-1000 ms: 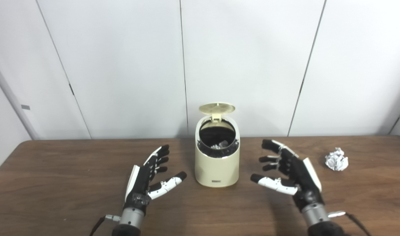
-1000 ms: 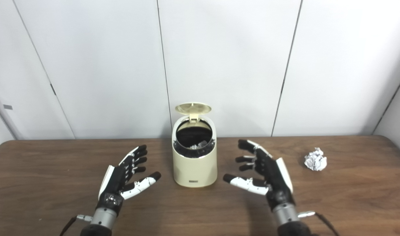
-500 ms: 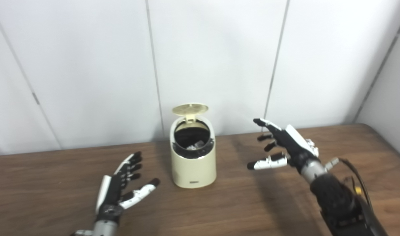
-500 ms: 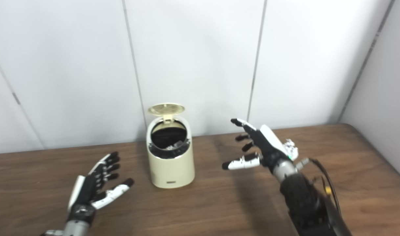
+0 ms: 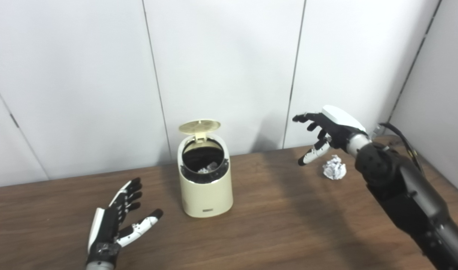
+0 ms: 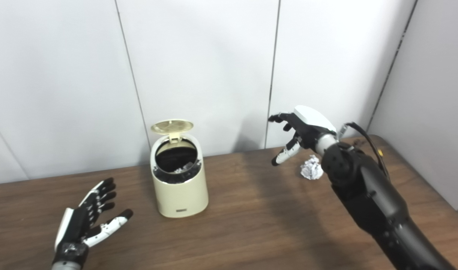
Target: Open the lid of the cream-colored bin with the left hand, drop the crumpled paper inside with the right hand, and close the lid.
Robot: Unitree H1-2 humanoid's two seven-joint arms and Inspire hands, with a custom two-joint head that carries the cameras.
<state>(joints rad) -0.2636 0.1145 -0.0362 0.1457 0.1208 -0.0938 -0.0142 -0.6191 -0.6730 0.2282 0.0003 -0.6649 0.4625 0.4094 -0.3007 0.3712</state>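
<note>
White wall panels stand behind a dark brown wooden table (image 5: 274, 228). On it, left of centre, sits the cream-colored cylindrical plastic bin (image 5: 205, 179), its round hinged lid (image 5: 199, 126) tipped up and back, leaving the dark mouth exposed with some pale scraps visible inside. The crumpled white paper ball (image 5: 334, 167) lies on the table well to the right of the bin. The black-and-white right hand (image 5: 324, 129) hovers raised above and just left of the paper, fingers spread and holding nothing. The left hand (image 5: 118, 223) is low over the table near the bin's left side, palm facing the bin, fingers apart, also empty and not touching the bin.

Judging from this, the grasp of the paper comes next, and it is the risky part: a light, springy ball may skid toward the table's right edge if the fingers come down off-centre, or slip out of a loose pinch on the way over. With nothing holding the lid, it might also drop shut before the paper arrives.
</note>
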